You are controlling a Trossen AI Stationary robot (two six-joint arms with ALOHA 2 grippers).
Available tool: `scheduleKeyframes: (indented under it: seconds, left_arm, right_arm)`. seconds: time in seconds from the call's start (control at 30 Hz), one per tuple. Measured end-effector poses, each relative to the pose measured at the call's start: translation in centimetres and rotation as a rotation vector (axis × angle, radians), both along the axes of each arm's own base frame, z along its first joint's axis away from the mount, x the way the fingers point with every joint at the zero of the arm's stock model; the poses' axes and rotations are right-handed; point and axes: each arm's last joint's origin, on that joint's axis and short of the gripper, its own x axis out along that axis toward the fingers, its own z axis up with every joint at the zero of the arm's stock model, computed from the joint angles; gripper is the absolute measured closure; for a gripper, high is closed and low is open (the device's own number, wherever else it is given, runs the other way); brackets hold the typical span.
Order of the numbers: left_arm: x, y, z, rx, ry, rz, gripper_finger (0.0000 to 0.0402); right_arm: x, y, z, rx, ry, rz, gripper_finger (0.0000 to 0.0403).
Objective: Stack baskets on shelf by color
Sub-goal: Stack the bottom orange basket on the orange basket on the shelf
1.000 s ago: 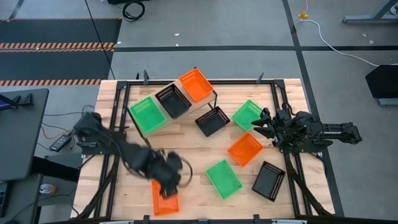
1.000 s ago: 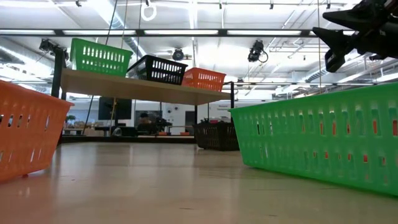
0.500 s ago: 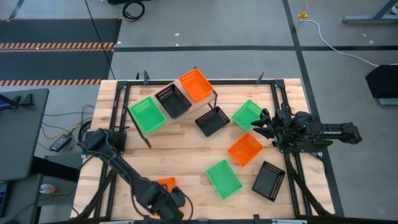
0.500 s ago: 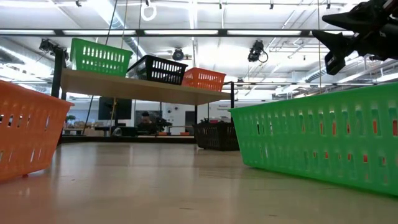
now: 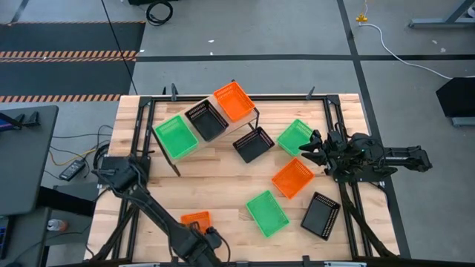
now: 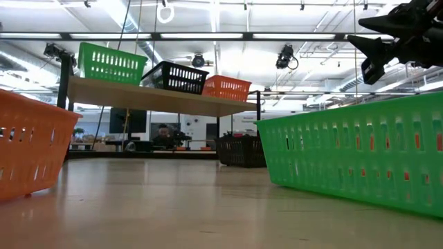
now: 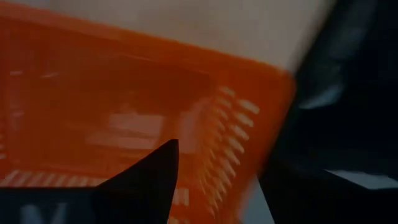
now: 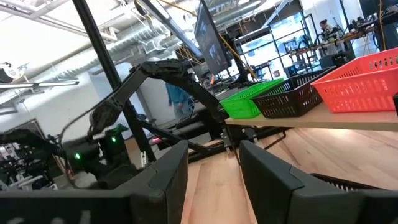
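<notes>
Over the last second, left arm swung from beside the orange perforated plastic basket [image 5: 196,220] at the near-left of the slatted wooden tabletop [image 5: 223,174] to its near edge, with the left gripper [image 5: 199,251] now just past the near side of that basket. Basket itself sitting a little farther from the table edge than a second ago, flat on the boards. Read as an approach to pick up, nothing lifted yet.

Left gripper: in the wrist view two dark fingers [image 7: 149,180] parted, orange mesh wall [image 7: 143,124] filling the gap ahead of them; open, holding nothing, contact with the rim not clear through the blur.

Right gripper [image 5: 318,152] unchanged, hovering well right of the orange basket, beside the green mesh basket [image 5: 296,136]; fingers spread in the wrist view [image 8: 214,162], empty.

Light wooden shelf on black legs [image 5: 215,126], far from the orange basket across the table, carrying one green basket [image 5: 177,136], one black basket [image 5: 206,120] and one orange basket [image 5: 234,101] in a row. Under its right end, a black basket [image 5: 253,144] on the table. Between there and the right arm, another orange basket [image 5: 292,178], a green one [image 5: 266,213] and a black one [image 5: 321,214]. Most stacking still ahead, by the look of it.
</notes>
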Motion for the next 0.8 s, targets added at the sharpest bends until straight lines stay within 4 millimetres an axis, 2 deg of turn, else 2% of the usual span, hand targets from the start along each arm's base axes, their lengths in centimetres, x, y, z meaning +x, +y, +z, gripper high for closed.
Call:
scheduleKeyframes:
  seconds: [0.1,0.17,0.33,0.43,0.53,0.63,0.7,0.8]
  left_arm:
    - [0.1,0.4,-1.3,0.052,0.056,0.002,0.0207]
    - [0.5,0.6,-1.8,0.041,0.07,-0.003,0.024]
    - [1.4,1.7,-1.6,0.038,0.064,0.013,0.0376]
    - [2.1,2.5,-0.8,0.034,0.046,0.022,0.0391]
    - [3.3,3.3,0.8,0.027,0.013,-0.008,0.0395]
    - [4.6,4.1,4.0,0.061,-0.061,-0.057,0.0397]
    - [5.3,4.6,6.1,0.105,-0.134,-0.142,0.0398]
    - [6.0,4.8,8.8,0.177,-0.261,-0.411,0.0398]
  right_arm:
    - [0.0,0.0,0.0,0.0,0.0,0.0,0.0251]
    - [0.0,0.0,0.0,0.0,0.0,0.0,0.0251]
    - [0.0,0.0,0.0,0.0,-0.004,0.0,0.0251]
    - [0.0,0.0,0.0,0.0,-0.004,0.0,0.0251]
    - [0.0,0.0,0.0,-0.004,-0.004,-0.001,0.0251]
    - [0.0,0.0,0.1,-0.012,-0.008,-0.003,0.0251]
    - [0.0,0.0,0.2,-0.032,-0.02,-0.006,0.0251]
    - [-0.1,0.1,0.5,-0.097,-0.058,0.008,0.0251]
